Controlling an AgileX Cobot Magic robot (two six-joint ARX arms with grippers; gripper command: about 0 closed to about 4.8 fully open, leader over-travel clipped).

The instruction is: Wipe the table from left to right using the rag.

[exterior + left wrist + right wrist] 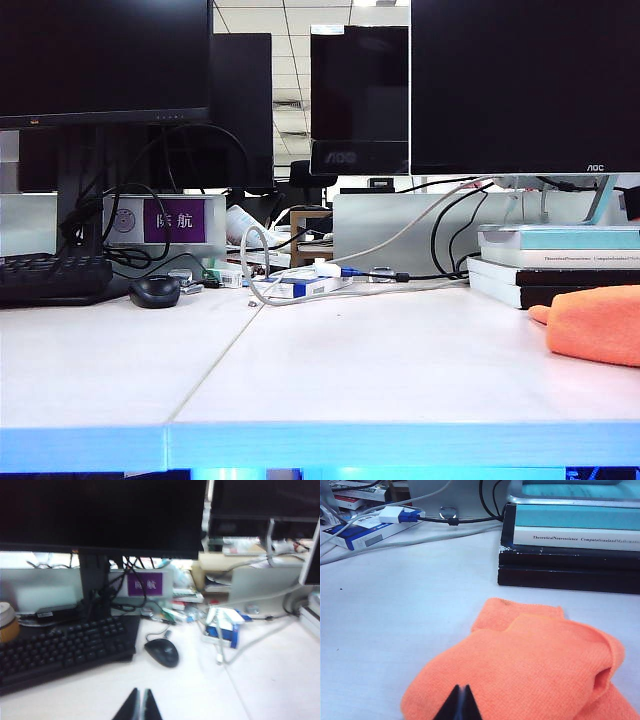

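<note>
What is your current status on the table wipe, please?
Left gripper shut, empty, above table near mouse. Right gripper shut over rag. Rag at table's right end, beside books. Nothing in the way.

From my exterior camera: the white table (380,370) fills the near ground, with a thin seam running from near left toward the far middle. The orange rag (598,323) lies bunched at the right edge, just in front of a stack of books (560,262). Far left, a black mouse (155,291) sits beside a black keyboard (52,278). Dark monitors (520,85) line the back. I see neither arm here.
</note>
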